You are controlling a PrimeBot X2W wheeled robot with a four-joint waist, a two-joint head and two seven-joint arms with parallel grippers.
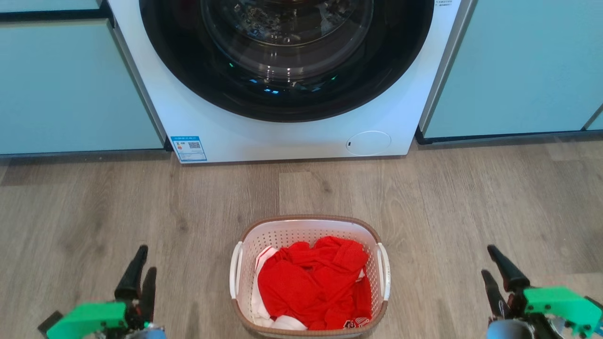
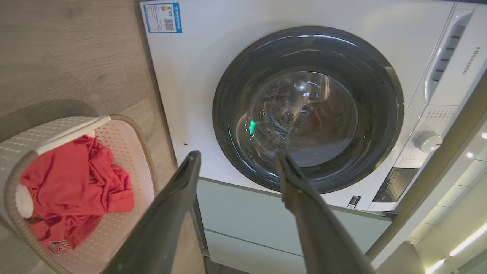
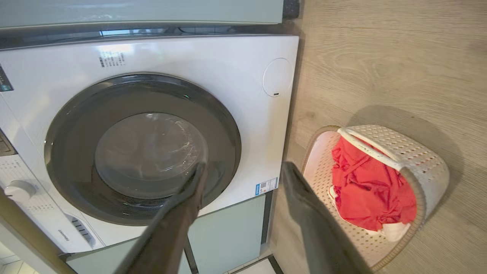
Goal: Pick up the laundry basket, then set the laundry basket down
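We see bright, even light; glare streaks on round dark glass washer door (image 2: 304, 110) beyond left gripper (image 2: 239, 156); wrist views bulge at edges.

A white washing machine (image 1: 282, 136) stands between pale green cabinets (image 1: 70, 89) on wood-look floor (image 1: 141, 202).

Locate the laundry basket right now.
Head view, bottom centre: the laundry basket stands on the wood floor, directly in front of the washing machine with a strip of bare floor between them.
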